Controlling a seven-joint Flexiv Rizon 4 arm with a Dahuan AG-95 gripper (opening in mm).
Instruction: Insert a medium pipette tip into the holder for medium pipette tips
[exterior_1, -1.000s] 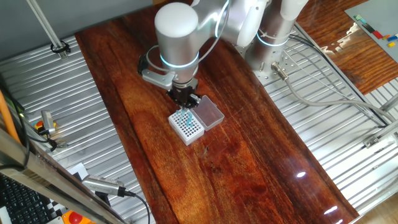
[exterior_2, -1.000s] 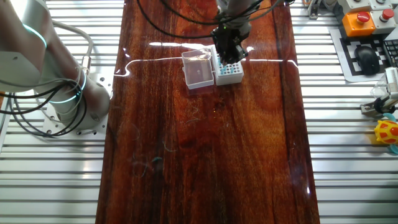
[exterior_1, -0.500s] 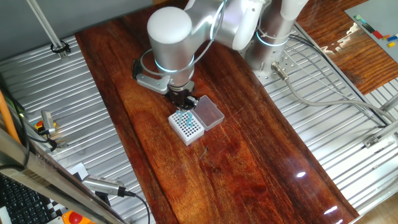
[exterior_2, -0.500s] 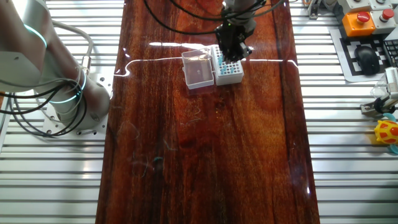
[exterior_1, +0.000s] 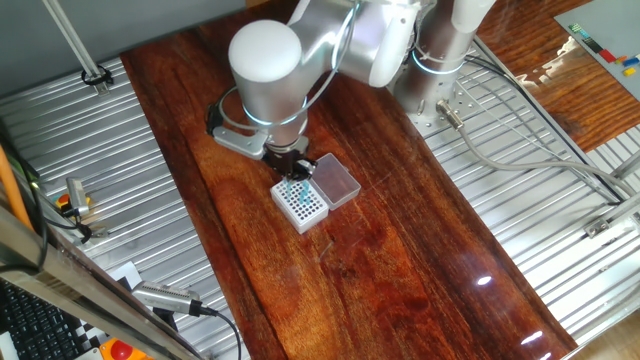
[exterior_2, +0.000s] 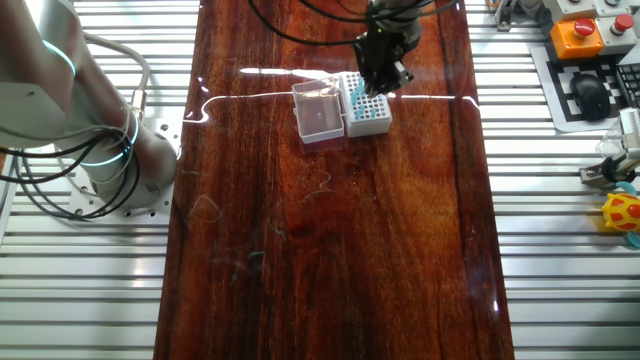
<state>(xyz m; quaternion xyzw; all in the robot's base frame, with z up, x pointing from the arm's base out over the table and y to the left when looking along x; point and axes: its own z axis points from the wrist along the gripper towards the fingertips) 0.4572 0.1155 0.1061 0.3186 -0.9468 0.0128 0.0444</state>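
Note:
The holder for medium pipette tips (exterior_1: 300, 204) is a small white square box with a hole grid and a few teal-blue tips in it. Its clear lid (exterior_1: 337, 180) lies open beside it. It also shows in the other fixed view (exterior_2: 367, 107), with the lid (exterior_2: 318, 112) to its left. My gripper (exterior_1: 291, 167) hangs just above the box's far edge; in the other fixed view (exterior_2: 381, 78) it is over the box's upper right corner. Its dark fingers are close together. The grey medium pipette tip cannot be made out in either view.
The box stands on a dark wooden board (exterior_1: 400, 260) flanked by ribbed metal surfaces (exterior_1: 150, 200). The arm's base (exterior_1: 440, 60) and cables are at the back right. A keyboard, an orange button box (exterior_2: 578, 30) and a small toy (exterior_2: 622, 215) lie off the board.
My gripper has shifted away from over the middle of the box toward its far edge and risen slightly. The box and lid have not moved.

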